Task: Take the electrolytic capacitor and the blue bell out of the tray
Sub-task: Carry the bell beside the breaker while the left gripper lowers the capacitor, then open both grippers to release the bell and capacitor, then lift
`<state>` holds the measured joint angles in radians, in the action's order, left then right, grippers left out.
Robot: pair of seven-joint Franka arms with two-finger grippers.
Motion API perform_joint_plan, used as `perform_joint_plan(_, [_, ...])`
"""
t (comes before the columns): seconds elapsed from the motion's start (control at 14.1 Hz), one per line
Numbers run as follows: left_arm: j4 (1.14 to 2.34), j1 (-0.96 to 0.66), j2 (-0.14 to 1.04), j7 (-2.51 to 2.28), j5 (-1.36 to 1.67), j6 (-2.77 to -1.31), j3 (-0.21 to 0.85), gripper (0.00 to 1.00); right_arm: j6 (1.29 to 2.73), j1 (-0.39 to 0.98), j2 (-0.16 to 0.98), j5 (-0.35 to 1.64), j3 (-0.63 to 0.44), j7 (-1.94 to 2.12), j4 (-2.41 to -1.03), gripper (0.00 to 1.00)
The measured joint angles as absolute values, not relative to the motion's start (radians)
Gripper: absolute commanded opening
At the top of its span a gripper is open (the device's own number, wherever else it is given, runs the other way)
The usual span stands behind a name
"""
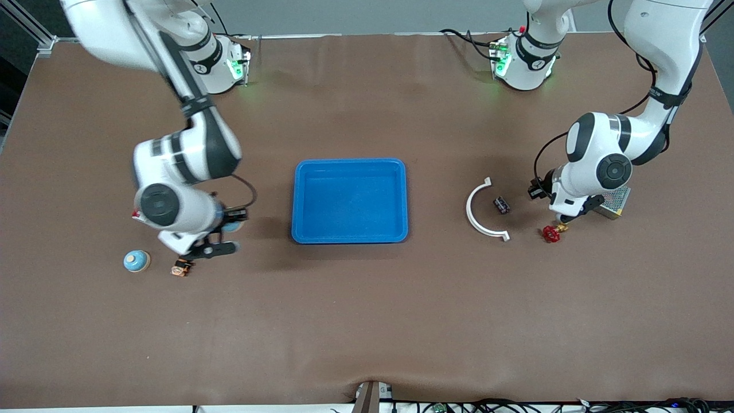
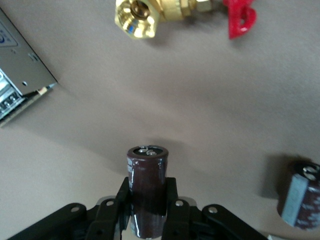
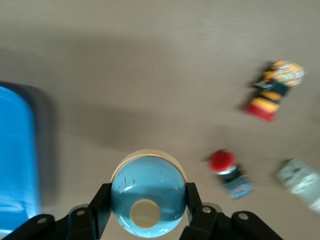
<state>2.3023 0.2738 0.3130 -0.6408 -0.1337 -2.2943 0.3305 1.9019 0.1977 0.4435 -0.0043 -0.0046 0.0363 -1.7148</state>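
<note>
Closest stuff first: small copper-coloured part (image 1: 181,268) sits nearest the front camera toward the right arm's end of the table, with a spare bell (image 1: 136,261), blue with a tan button, just beside it on the brown table (image 1: 367,321). A bit farther back the right gripper (image 1: 229,225) hangs over the bare table between those two and the blue tray (image 1: 350,163), and it's clamped on a second blue bell (image 3: 147,187), fingers snug on either side of the dome. Its wrist view also catches a red-topped button part (image 3: 227,170) and a yellow and black bit (image 3: 275,87) lying on the table, both too blurry to say more. Over toward the left arm's end, a brass valve with a red handle (image 1: 552,232) lies on the table, and the left gripper (image 1: 566,218) is right beside it, squeezing a dark brown capacitor (image 2: 147,180) that pokes out from between the fingers. A loose capacitor (image 1: 502,205) lies near a white curved piece (image 1: 480,221), between the valve and the tray. The tray sits mid-table, nothing in it. A metal power supply box (image 1: 615,201) sits beside the left gripper, partly under the arm.
</note>
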Motion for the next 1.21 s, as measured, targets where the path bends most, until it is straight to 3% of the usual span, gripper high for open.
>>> perform_joint_plan(0.14, [2.302,0.279,0.331,-0.641,-0.154,-2.320,0.329,0.00,1.944,0.095,0.431,-0.005,-0.006,0.234,-1.758,0.00])
perform_joint_plan(0.21, [2.302,0.280,0.340,-0.641,-0.157,-2.328,0.329,0.08,1.996,0.054,0.413,-0.005,-0.006,0.307,-1.806,0.00])
perform_joint_plan(0.28, [2.301,0.280,0.347,-0.641,-0.160,-2.333,0.328,0.33,2.059,0.028,0.386,-0.005,-0.006,0.352,-1.870,0.00])
perform_joint_plan(0.35, [2.299,0.282,0.351,-0.641,-0.161,-2.335,0.328,0.99,2.116,0.017,0.351,-0.005,-0.005,0.373,-1.944,0.00])
perform_joint_plan(0.71, [2.231,0.293,0.331,-0.641,-0.170,-2.297,0.329,1.00,2.189,-0.001,0.118,-0.007,0.002,0.430,-2.235,0.00])
perform_joint_plan(0.92, [2.075,0.289,0.294,-0.639,-0.170,-2.074,0.345,1.00,2.242,-0.120,0.032,-0.008,0.000,0.609,-2.337,0.00])
perform_joint_plan(1.21, [1.843,0.285,0.275,-0.638,-0.170,-1.838,0.390,1.00,2.478,-0.247,0.026,-0.008,-0.002,0.779,-2.489,0.00])
